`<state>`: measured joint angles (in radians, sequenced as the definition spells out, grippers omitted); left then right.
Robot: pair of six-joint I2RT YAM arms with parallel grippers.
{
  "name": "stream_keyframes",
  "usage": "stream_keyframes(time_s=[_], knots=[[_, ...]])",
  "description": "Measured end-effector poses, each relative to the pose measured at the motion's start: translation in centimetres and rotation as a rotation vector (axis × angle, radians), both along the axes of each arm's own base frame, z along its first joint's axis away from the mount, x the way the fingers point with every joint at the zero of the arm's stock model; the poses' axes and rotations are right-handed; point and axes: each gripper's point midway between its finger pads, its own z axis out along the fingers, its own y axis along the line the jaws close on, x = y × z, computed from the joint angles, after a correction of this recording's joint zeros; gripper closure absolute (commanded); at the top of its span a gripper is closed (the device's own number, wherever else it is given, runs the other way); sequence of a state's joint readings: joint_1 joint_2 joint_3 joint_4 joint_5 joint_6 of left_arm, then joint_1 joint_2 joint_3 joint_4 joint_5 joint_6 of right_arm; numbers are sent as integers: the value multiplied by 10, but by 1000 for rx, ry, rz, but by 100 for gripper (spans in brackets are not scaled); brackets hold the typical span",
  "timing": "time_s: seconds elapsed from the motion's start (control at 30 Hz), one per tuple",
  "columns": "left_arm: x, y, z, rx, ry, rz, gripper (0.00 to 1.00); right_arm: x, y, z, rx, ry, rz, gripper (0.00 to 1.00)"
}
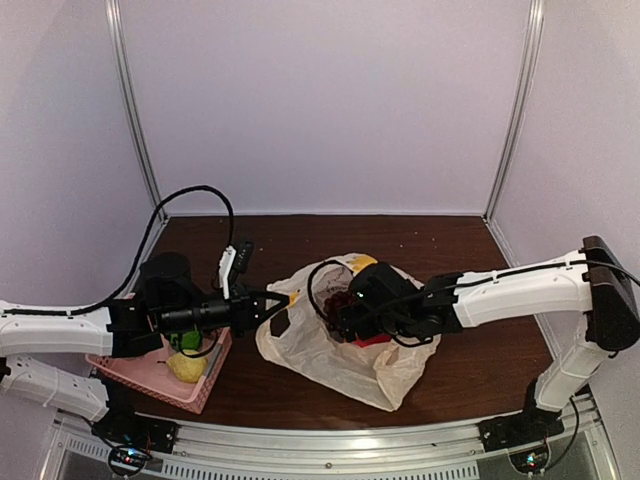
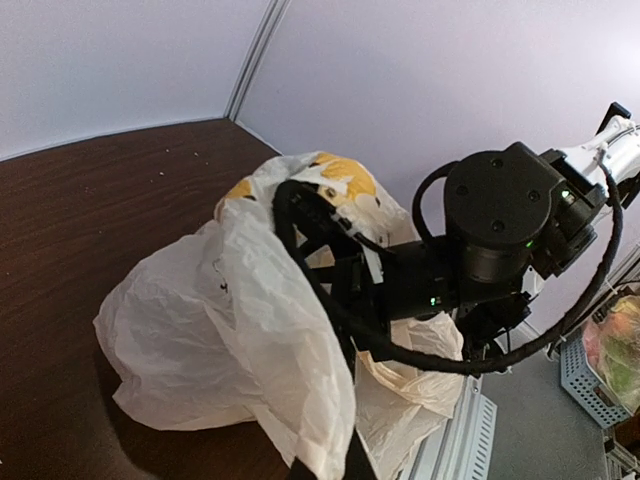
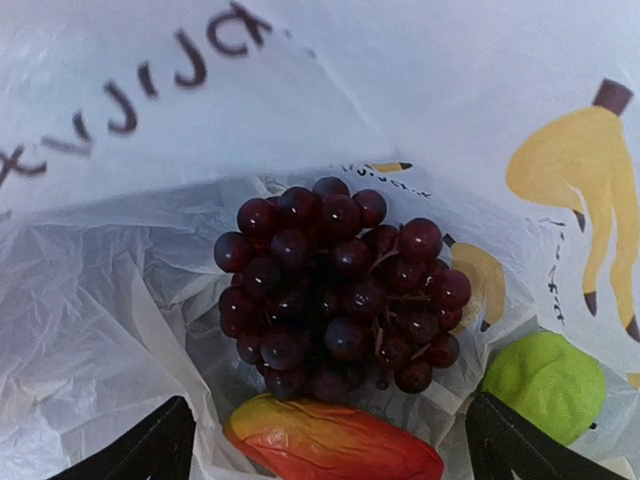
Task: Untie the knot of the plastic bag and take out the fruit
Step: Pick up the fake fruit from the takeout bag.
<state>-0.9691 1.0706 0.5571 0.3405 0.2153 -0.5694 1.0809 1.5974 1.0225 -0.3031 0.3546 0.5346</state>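
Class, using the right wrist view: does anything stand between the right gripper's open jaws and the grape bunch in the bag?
Nothing covers the grape bunch; the plastic bag lies open around it. But a red-orange fruit sits on its near side, between the open jaws of the right gripper, so it may get caught first.
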Motion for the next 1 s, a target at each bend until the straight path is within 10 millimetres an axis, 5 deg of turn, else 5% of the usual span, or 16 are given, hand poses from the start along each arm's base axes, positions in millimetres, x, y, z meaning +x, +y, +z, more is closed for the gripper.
stream_keyframes(time_s=[0.23, 0.63, 1.0], knots=[[-1, -3, -5, 10, 9, -9, 100, 28, 17, -23, -49, -8, 21, 5], [1, -1, -10, 22, 15, 7, 100, 62, 19, -71, -110, 20, 21, 9], [5, 3, -11, 26, 25, 39, 100, 75, 30, -77, -79, 5, 77, 74]])
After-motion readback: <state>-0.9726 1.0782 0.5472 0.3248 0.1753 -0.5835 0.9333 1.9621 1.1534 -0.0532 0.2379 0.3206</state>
